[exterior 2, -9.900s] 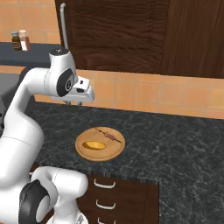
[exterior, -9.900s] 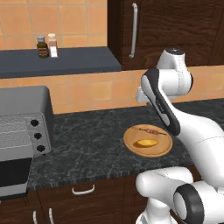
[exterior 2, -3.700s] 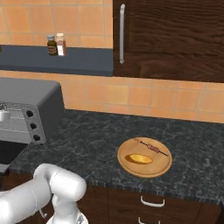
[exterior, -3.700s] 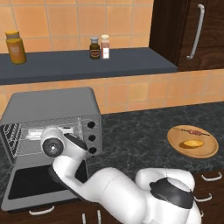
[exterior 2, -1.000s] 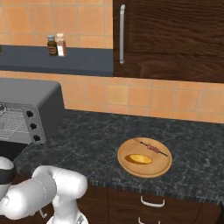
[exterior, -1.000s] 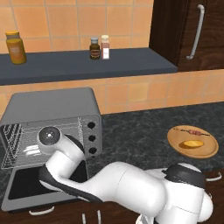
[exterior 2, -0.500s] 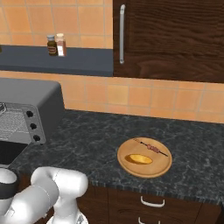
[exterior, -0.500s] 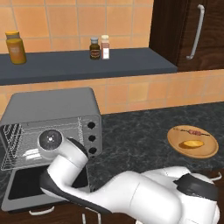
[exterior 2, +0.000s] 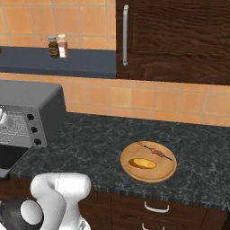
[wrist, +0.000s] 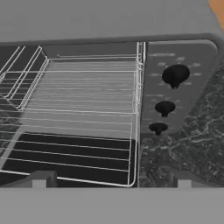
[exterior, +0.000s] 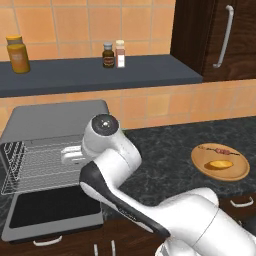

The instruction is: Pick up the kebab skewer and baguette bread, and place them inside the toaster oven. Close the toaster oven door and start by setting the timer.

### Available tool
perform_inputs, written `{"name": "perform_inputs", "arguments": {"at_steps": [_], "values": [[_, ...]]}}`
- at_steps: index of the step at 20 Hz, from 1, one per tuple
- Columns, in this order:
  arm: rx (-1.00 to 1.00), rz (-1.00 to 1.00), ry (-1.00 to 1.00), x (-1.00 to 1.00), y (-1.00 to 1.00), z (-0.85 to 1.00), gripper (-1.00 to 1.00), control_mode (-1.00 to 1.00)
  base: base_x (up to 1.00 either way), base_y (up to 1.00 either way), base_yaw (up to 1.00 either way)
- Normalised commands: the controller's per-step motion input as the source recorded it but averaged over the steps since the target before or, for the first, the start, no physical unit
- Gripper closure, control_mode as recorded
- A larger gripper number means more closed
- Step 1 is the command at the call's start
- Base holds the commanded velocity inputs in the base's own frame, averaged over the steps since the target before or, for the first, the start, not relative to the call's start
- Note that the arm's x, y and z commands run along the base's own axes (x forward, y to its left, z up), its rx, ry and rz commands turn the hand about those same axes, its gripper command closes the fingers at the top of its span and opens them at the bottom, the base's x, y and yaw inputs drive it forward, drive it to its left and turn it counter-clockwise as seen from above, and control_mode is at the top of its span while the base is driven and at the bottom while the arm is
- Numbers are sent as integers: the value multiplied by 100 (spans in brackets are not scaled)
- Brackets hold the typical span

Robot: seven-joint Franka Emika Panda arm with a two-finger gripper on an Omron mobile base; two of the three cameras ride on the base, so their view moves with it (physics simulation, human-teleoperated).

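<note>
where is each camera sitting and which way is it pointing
Left base view: behind the arm on its left, looking forward and down at the toaster oven, its toaster oven door dropped open; the white arm crosses the middle.
Right base view: behind on the right, facing the wooden plate holding the baguette bread and kebab skewer; an arm joint shows bottom left.
Hand view: on the hand, facing the oven's wire rack and knobs; end effector tips wide apart.
Both base views share oven, plate and counter.

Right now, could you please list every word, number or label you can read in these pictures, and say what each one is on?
No text can be read anywhere.
Toaster oven panel: faint pale marks ring the three knobs, too blurred to read.
Dark spice bottle on the shelf: a label patch, too small to read.
Pale spice bottle: nothing legible.
Amber jar: no label visible.
</note>
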Motion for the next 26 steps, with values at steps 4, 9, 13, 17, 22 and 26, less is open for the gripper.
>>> {"name": "perform_inputs", "arguments": {"at_steps": [4, 9, 13, 17, 22, 26], "values": [[3, 0, 13, -20, -100, 42, -100, -100, 0, 0, 0], [2, 0, 16, -28, -100, 23, -100, -100, 0, 0, 0], [0, 0, 13, -34, -100, 0, -100, -100, 0, 0, 0], [0, 0, 14, -40, -100, -1, -100, -100, 0, 0, 0], [0, 0, 12, -13, -100, 0, -100, -100, 0, 0, 0], [0, 0, 3, 0, -100, 0, -100, -100, 0, 0, 0]]}}
